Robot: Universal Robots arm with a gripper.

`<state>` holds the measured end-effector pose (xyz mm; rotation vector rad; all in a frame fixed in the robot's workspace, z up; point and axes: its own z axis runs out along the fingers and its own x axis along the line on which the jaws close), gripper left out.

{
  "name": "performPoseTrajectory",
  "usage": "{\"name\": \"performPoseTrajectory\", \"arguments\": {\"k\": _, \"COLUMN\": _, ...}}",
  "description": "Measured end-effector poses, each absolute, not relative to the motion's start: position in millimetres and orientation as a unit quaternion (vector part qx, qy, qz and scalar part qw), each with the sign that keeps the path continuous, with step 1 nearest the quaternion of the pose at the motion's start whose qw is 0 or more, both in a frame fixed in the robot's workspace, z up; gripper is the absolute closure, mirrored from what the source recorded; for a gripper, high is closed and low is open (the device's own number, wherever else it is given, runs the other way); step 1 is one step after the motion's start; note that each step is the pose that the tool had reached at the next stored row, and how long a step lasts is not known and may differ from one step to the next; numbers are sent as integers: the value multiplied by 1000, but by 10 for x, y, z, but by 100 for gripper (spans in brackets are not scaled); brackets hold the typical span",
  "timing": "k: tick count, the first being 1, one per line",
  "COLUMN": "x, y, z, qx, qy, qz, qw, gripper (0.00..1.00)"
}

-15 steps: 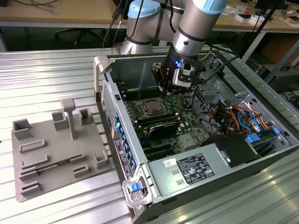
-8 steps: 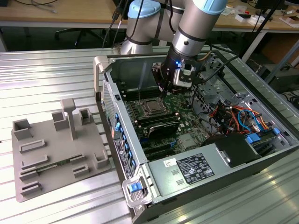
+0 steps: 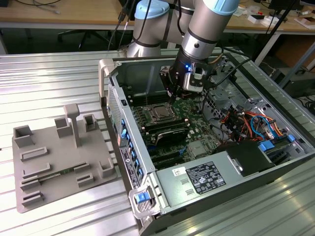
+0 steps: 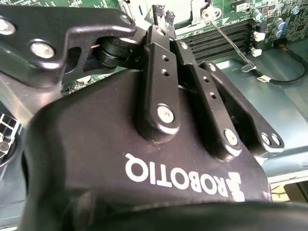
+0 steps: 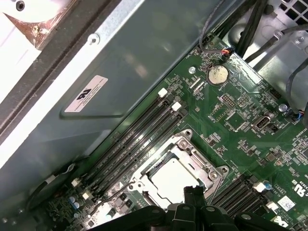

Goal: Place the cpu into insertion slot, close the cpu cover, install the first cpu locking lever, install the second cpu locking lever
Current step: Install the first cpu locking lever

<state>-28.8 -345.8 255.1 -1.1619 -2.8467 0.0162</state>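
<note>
Hovering end effector (image 5: 192, 192), fingers pressed together, empty; you've got the cpu (image 5: 169, 180) seated in the insertion slot (image 3: 160, 114) directly beneath its tips, cpu cover (image 5: 192, 153) down around it.

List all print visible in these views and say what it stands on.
Gripper body: white brand lettering, upside down in the second wrist view.
Case-wall label: print too small to read.
Power-supply label: print too small to read.
Motherboard: white markings, too small to read.
</note>
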Motion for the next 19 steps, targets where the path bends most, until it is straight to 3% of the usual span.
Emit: {"name": "performPoseTrajectory", "arguments": {"k": 19, "x": -288, "y": -3458, "z": 2551, "qx": -339, "qy": -940, "qz": 6, "qw": 33, "gripper": 89}}
